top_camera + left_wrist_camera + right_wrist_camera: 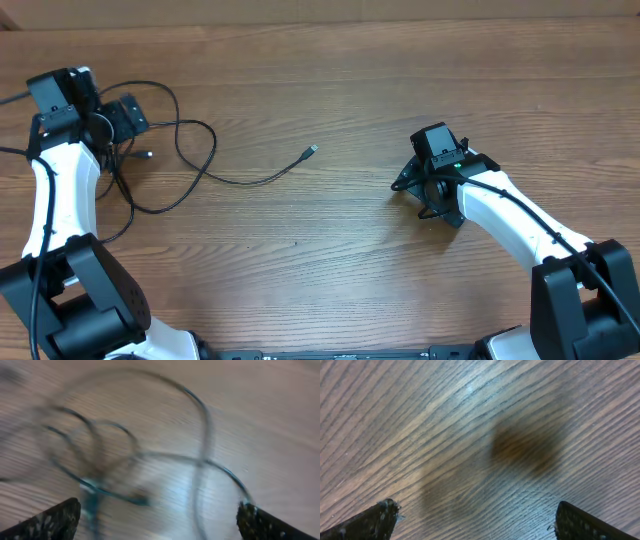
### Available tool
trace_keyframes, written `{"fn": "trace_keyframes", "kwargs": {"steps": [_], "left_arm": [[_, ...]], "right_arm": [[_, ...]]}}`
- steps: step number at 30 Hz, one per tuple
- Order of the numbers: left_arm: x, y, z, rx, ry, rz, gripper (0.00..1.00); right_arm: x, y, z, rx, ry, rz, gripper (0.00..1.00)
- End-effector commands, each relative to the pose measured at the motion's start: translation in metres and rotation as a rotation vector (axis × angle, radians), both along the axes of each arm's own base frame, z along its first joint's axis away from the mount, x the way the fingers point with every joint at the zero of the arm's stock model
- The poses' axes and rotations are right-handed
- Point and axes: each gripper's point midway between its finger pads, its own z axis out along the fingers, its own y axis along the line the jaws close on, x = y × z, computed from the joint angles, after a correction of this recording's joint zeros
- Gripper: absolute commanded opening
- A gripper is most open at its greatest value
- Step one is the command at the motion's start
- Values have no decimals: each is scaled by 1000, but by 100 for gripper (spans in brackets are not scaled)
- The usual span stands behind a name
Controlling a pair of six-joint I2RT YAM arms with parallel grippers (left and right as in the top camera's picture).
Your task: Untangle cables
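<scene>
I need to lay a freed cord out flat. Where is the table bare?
Bare: the wide stretch of table between the silvery plug end and the right pincer, and the strip along the far edge. Crowded: the left side, where the cables loop beside and under the left pincer.

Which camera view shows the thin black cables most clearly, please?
The overhead view: the thin black cables appear sharp there, looped at the left, one strand reaching a silvery-tipped plug. The left wrist view shows only blurred loops; the right wrist view shows only brown wooden table.
</scene>
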Motion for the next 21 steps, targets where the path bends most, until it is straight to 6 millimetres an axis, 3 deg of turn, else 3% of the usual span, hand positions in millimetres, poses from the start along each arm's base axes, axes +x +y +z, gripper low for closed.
{"fn": "trace_keyframes", "kwargs": {"steps": [1, 6, 10, 14, 16, 18, 21], "left_arm": [[-6, -69, -4, -335, 10, -164, 100], [-36, -114, -25, -427, 187, -205, 100], [-47, -152, -39, -432, 255, -286, 97], [-50, -189, -50, -411, 271, -380, 68], [-48, -209, -55, -398, 257, -435, 36], [-46, -227, -58, -379, 240, -490, 16], [-43, -247, -66, -307, 227, -539, 6]], "right_arm": [[1, 0, 4, 8, -16, -9, 100], [1, 0, 4, 8, -16, -9, 100], [1, 0, 4, 8, -16, -9, 100], [1, 0, 4, 8, -16, -9, 100], [1, 0, 4, 8, -16, -9, 100], [1, 0, 4, 8, -16, -9, 100], [1, 0, 4, 8, -16, -9, 100]]}}
